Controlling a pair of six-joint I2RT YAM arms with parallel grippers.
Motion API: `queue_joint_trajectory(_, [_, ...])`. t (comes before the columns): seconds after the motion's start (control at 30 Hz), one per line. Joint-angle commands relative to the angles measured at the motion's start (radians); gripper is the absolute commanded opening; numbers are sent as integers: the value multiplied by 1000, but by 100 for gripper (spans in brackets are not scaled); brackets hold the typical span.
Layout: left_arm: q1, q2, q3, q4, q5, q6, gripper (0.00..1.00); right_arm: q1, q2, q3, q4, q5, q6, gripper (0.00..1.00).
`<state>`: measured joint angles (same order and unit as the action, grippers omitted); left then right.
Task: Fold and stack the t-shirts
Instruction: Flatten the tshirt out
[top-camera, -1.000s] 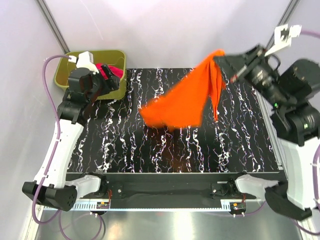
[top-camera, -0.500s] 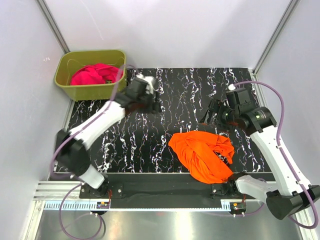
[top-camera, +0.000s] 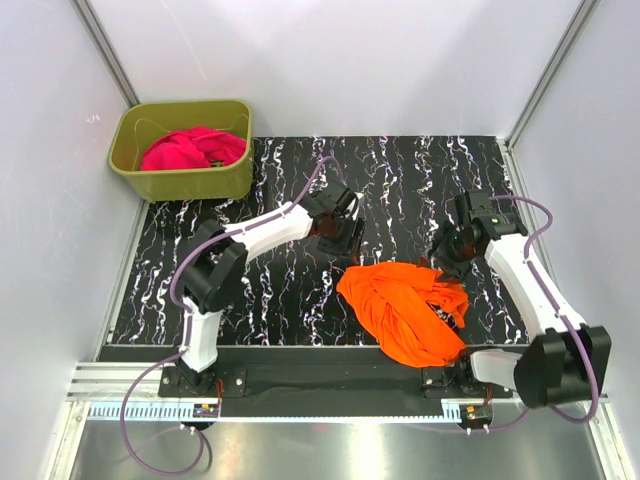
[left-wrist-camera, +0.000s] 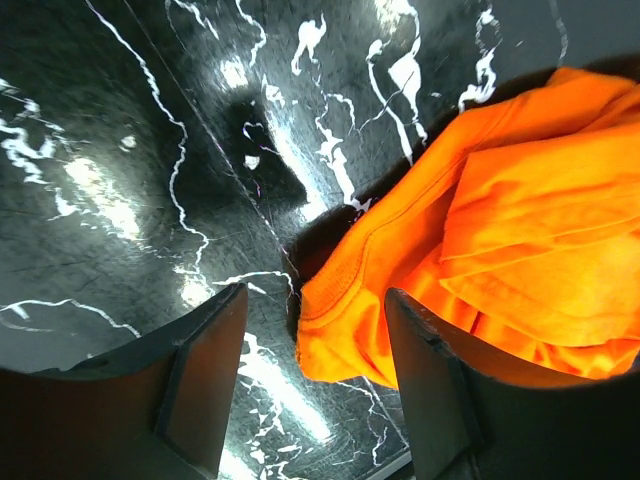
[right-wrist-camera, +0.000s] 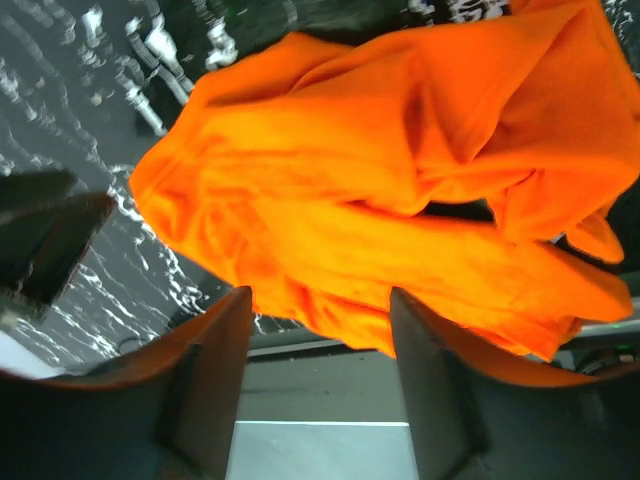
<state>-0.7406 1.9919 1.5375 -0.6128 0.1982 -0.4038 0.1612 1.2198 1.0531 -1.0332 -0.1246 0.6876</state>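
The orange t-shirt (top-camera: 405, 310) lies crumpled in a heap on the black marbled counter (top-camera: 250, 290), on the right side and close to the near edge. The left hand (top-camera: 338, 236) hangs just beside the heap's far left edge, its fingers spread wide and gripping nothing (in its wrist view a hemmed edge of the cloth shows through the gap, lying on the counter beyond). The right hand (top-camera: 452, 250) sits at the heap's far right side, likewise wide open and empty. Whether it touches the cloth is hard to tell from above. The magenta-pink t-shirt (top-camera: 190, 148) lies bunched inside the olive-green tub (top-camera: 180, 185) at the far left corner, well apart from both hands.
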Motion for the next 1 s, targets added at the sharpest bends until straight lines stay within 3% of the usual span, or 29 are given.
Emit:
queue_joint_trajectory(0.0, [-9,-4,4,12,52,-1,62,-55,32,-42,68,-69,20,66])
queue_joint_trajectory(0.5, [-54,100,-20,36,81,10,54,-140,172,-137,174,-72,-56,61])
queue_joint_trajectory(0.57, [-54,110,-17,38,90,13,50,-140,185,-145,194,-81,-62,59])
queue_joint_trajectory(0.63, [-54,123,-11,41,98,13,39,-140,217,-156,229,-92,-69,57])
queue_joint_trajectory(0.73, [-52,120,-7,42,93,17,22,-140,262,-154,271,-115,-86,43])
queue_joint_trajectory(0.77, [-49,116,-5,41,92,23,16,-140,271,-150,275,-119,-88,25])
queue_joint_trajectory(0.8, [-48,99,-5,41,83,28,5,-140,282,-128,274,-130,-92,15])
queue_joint_trajectory(0.83, [-43,90,-4,41,80,31,0,-143,294,-110,266,-133,-100,4])
queue_joint_trajectory(0.87, [-27,75,-4,39,67,33,0,-140,296,-69,234,-130,-102,0])
queue_joint_trajectory(0.97, [44,4,16,36,64,19,0,-140,284,52,181,-101,-123,0])
